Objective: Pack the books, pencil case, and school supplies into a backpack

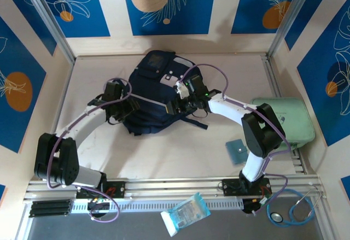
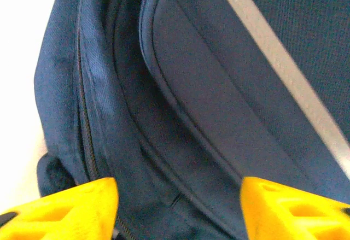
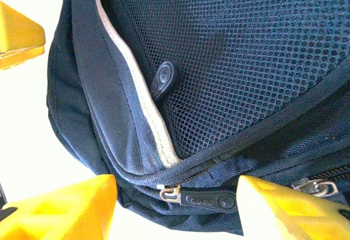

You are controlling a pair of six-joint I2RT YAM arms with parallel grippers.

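Backpack (image 1: 156,87) lies mid-table toward the far wall, zipped shut as far as I can tell. Left gripper (image 1: 117,106) sits at its left side, jaws roughly half apart over a fabric fold, not clearly pinching anything. Right gripper (image 3: 175,207) is on the right side, also half open, straddling the black zip pull (image 3: 210,200), nothing held.

I'd pinch that pull squarely and let the left one pin the fabric so the bag doesn't slide. There's bare table on the near side. On the right, watch for the teal pad (image 1: 238,151) and the mint-green case (image 1: 284,120).
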